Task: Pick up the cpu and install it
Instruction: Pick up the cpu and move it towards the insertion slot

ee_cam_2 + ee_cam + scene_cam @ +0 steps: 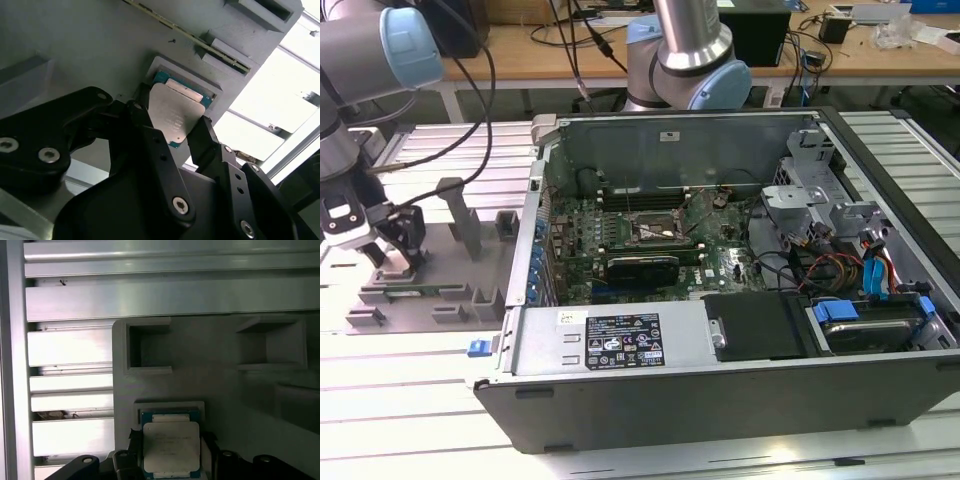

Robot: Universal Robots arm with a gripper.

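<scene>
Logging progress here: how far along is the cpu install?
Nothing looks done yet. In hand: the gripper straddles the cpu at the tray; I cannot tell if it is gripped. Left: the cpu is not yet in the socket inside the case.

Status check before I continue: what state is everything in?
cpu: lying flat in the grey tray's pocket.
gripper: at the cpu's two sides; I cannot tell if the cpu is gripped.
computer case: open, side panel off, motherboard exposed.
</scene>
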